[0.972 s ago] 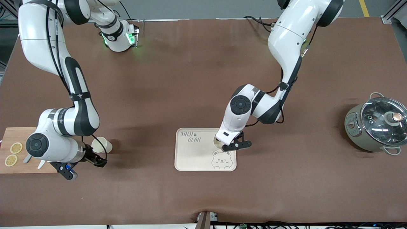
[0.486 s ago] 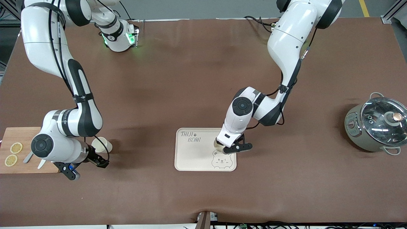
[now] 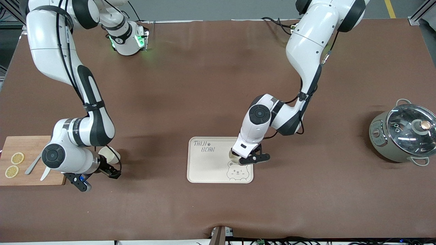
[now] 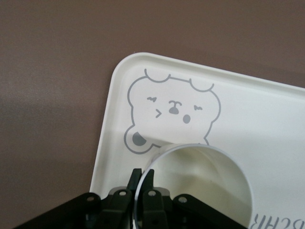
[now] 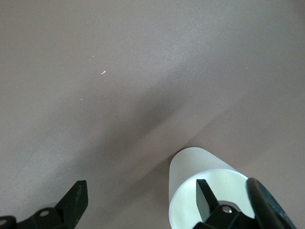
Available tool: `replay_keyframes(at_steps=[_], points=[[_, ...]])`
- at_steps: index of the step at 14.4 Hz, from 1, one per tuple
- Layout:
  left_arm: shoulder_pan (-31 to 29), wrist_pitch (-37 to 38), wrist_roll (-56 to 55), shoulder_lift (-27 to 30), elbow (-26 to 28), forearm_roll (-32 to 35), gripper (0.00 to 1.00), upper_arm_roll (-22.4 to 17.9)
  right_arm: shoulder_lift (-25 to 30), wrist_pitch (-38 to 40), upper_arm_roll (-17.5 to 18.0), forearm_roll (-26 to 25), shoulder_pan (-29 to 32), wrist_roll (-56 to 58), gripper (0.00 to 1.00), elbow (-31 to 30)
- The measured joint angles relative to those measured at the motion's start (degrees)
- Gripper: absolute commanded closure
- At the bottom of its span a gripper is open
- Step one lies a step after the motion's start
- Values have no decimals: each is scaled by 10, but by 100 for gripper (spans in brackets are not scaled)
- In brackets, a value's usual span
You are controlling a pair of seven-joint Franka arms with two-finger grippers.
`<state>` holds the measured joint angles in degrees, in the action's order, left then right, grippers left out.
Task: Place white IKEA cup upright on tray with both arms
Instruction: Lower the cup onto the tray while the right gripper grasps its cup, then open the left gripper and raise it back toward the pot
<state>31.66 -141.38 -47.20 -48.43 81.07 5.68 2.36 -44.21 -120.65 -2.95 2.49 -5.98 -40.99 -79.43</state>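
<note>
Left wrist view showed the left tool pinching a cup's rim on the tray; releasing seemed next. The right tool gaped above another cup.

- The flat cream-white rectangular tray with a bear drawing lies mid-table; an upright white cup sits on it beside the bear face.
- A second white cup lies on its side between the tray and the wooden cutting board.
- The lidded grey pot stands at the left arm's end of the table.
</note>
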Motion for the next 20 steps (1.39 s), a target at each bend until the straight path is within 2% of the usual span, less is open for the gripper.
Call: replay_keyframes(at_steps=[1, 2, 3, 10, 20], points=[[0, 0, 0, 0, 0, 0, 39, -1, 0, 0, 0, 0, 0, 0, 0, -1], [0, 0, 0, 0, 0, 0, 6, -1, 0, -1, 0, 0, 0, 0, 0, -3], [0, 0, 0, 0, 0, 0, 0, -2, 0, -1, 0, 0, 0, 0, 0, -4], [5, 7, -18, 0, -5, 21, 0, -4, 0, -12, 0, 0, -2, -10, 0, -16], [8, 129, -24, 48, -19, 21, 0, -4, 0, -35, 0, 0, -4, -11, 0, -35]])
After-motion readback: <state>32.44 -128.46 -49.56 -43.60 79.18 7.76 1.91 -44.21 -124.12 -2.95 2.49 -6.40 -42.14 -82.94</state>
